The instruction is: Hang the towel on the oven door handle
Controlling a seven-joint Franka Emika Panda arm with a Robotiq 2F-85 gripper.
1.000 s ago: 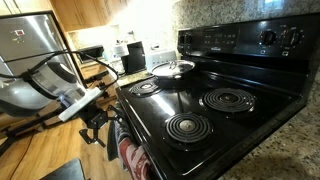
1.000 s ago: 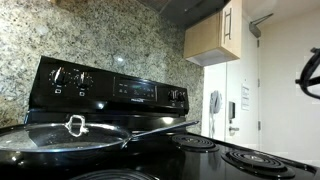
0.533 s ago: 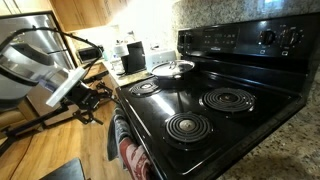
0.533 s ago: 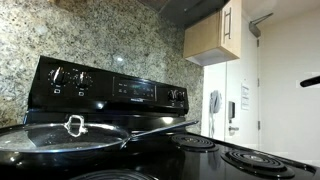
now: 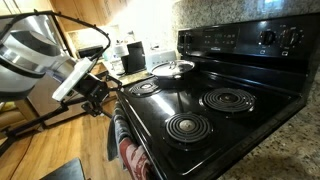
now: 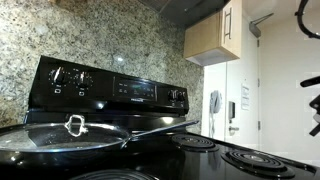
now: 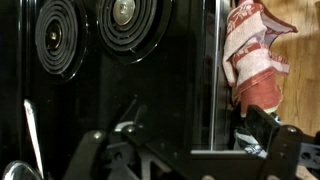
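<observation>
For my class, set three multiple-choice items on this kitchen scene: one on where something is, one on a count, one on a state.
1. Where is the brick-red, white-patterned towel?
A. Spread over the burners
B. Hanging at the front of the glossy black range
C. Lying on the pan

2. How many uncovered coil burners show in an exterior view?
A. One
B. Three
C. Six

3. In what state is the steel pan?
A. Covered by a lid
B. Open, with no lid
C. Turned upside down

Answers:
1 B: the wrist view shows it draped down the range's front, off the cooktop.
2 B: three bare coils are visible on the cooktop.
3 A: a lid with a loop handle sits on it.
</observation>
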